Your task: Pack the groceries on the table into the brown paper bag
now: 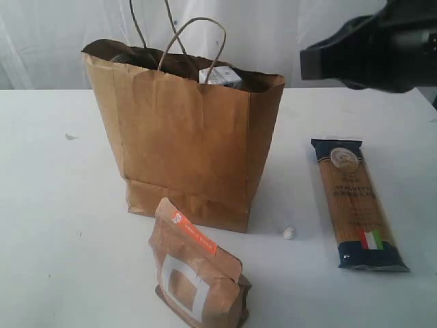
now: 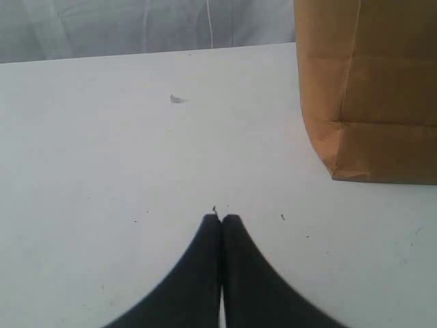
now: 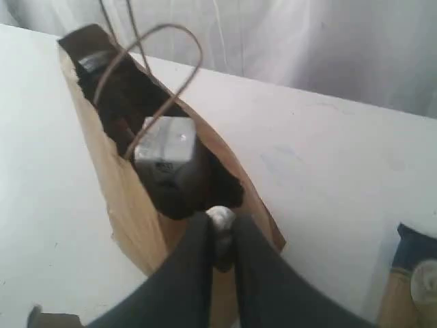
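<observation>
The brown paper bag [image 1: 181,143] stands upright on the table [image 1: 54,205], its mouth open. The blue-white carton [image 1: 220,76] lies inside it near the rim, also in the right wrist view [image 3: 164,145]. A brown pouch with an orange strip [image 1: 194,277] stands in front of the bag. To the bag's right, the spaghetti packet [image 1: 355,201] lies flat. My right gripper [image 3: 220,220] hovers to the right of the bag, shut on a small pale lump [image 3: 220,217]. The left gripper [image 2: 222,217] is shut and empty, low over bare table beside the bag [image 2: 369,89].
A small white lump [image 1: 288,233] lies on the table between the bag and the spaghetti packet. A grey speck [image 1: 70,137] marks the tabletop to the bag's left. White curtain hangs behind the table. The right arm [image 1: 369,55] hangs high at the upper right.
</observation>
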